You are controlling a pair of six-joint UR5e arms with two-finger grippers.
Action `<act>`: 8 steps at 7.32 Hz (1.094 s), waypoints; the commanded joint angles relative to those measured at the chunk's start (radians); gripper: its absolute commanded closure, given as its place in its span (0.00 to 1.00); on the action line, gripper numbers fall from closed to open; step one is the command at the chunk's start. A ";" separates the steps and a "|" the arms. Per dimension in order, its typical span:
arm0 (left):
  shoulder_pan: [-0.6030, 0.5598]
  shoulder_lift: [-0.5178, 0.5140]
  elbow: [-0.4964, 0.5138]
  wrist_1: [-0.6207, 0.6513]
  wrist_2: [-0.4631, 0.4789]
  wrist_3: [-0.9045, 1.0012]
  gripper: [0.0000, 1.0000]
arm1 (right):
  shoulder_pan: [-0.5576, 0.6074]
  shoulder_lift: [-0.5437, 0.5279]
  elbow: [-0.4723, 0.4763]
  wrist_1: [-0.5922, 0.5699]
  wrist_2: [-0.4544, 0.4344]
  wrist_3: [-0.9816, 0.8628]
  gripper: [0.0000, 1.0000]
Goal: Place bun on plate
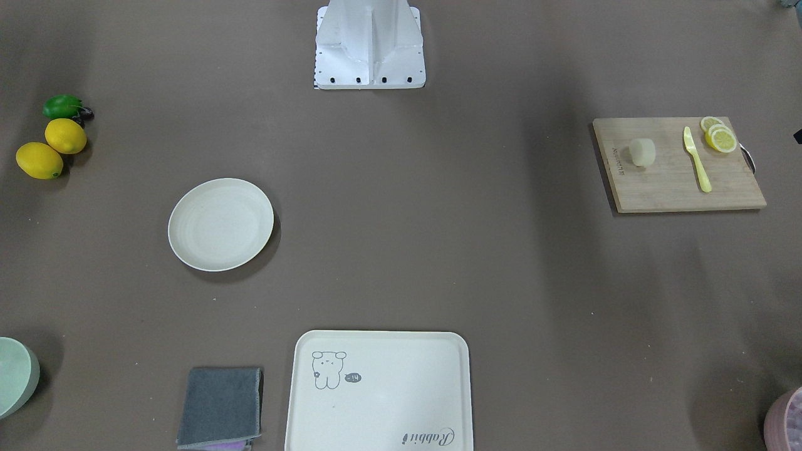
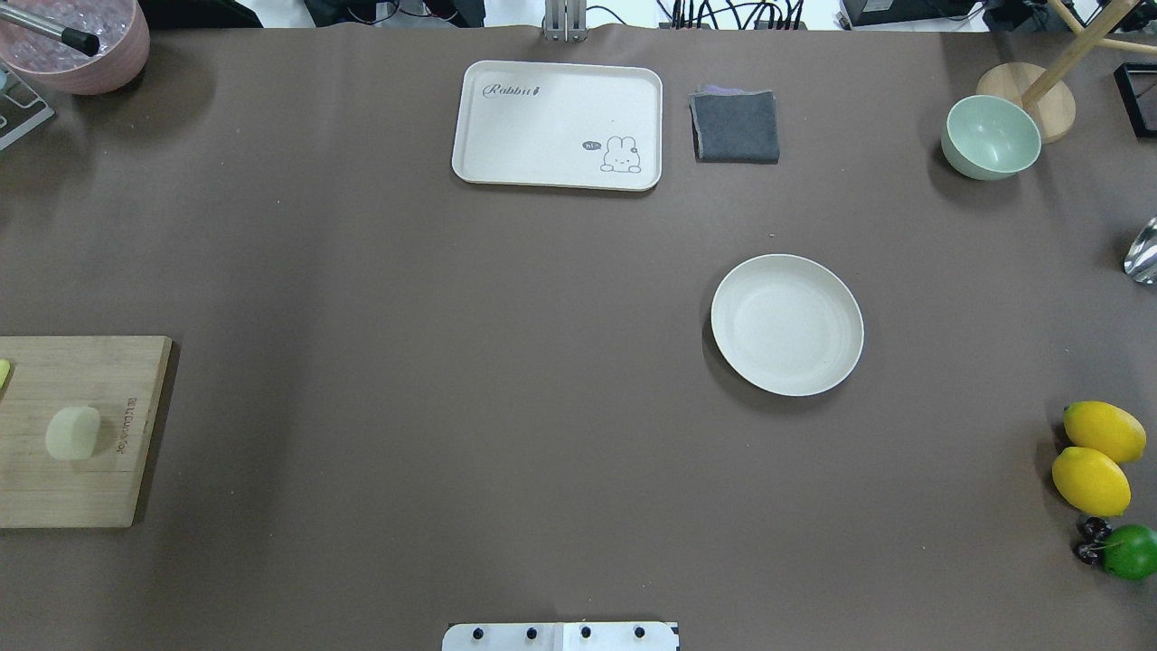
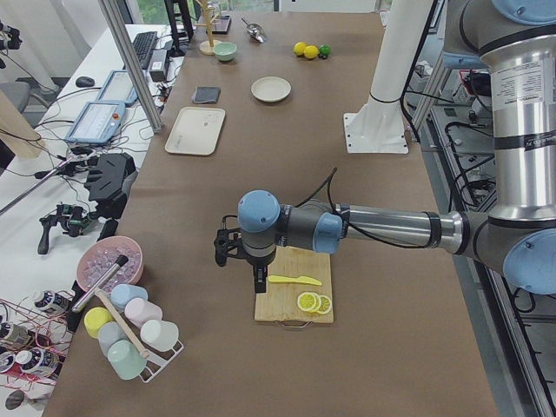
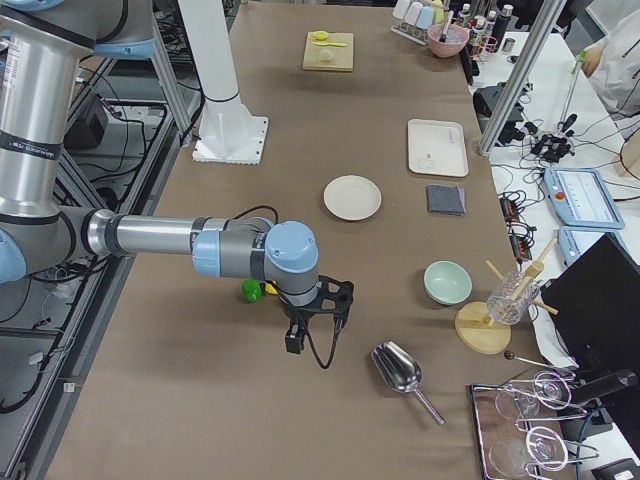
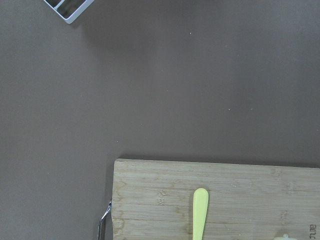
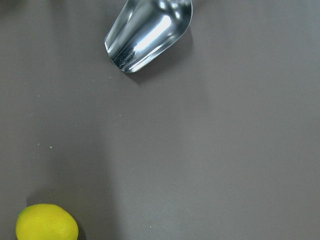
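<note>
The bun (image 1: 643,152) lies on a wooden cutting board (image 1: 670,181) on the robot's left side of the table; the overhead view shows the bun (image 2: 72,432) on the board (image 2: 54,479) at the left edge. The round off-white plate (image 2: 786,324) sits bare on the right half, and the front-facing view shows the plate (image 1: 220,224) too. Only the left side view shows my left gripper (image 3: 258,282), hanging above the board and hiding the bun there; I cannot tell its state. My right gripper (image 4: 293,340) appears only in the right side view, far from the plate (image 4: 352,197); state unclear.
A yellow knife (image 1: 697,160) and lemon slices (image 1: 719,136) share the board. A cream tray (image 2: 558,125), grey cloth (image 2: 736,126) and green bowl (image 2: 990,137) line the far edge. Two lemons (image 2: 1095,457) and a lime (image 2: 1130,551) lie at the right, a metal scoop (image 6: 150,32) nearby.
</note>
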 commanded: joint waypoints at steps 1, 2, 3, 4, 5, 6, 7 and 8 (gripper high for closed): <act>0.000 0.000 -0.002 0.000 0.000 0.000 0.03 | 0.000 0.000 0.003 -0.002 0.005 -0.001 0.00; 0.000 0.000 0.001 0.000 0.000 0.000 0.02 | 0.000 -0.002 0.008 0.000 0.008 0.000 0.00; 0.000 0.000 -0.002 -0.002 0.000 0.002 0.02 | 0.000 -0.002 0.008 -0.002 0.028 0.000 0.00; 0.000 -0.009 -0.002 -0.003 0.000 0.003 0.02 | 0.000 -0.002 0.008 -0.002 0.033 0.000 0.00; 0.000 -0.021 -0.003 -0.003 0.000 0.003 0.02 | 0.000 0.002 0.020 0.000 0.034 0.003 0.00; 0.000 -0.068 -0.006 -0.009 -0.002 0.002 0.03 | 0.002 0.033 0.066 0.003 0.051 0.011 0.00; -0.001 -0.119 0.001 -0.012 0.006 0.002 0.03 | 0.005 0.047 0.084 0.011 0.050 0.014 0.00; 0.000 -0.147 0.009 -0.038 0.000 0.002 0.03 | 0.005 0.067 0.069 0.043 0.050 0.014 0.00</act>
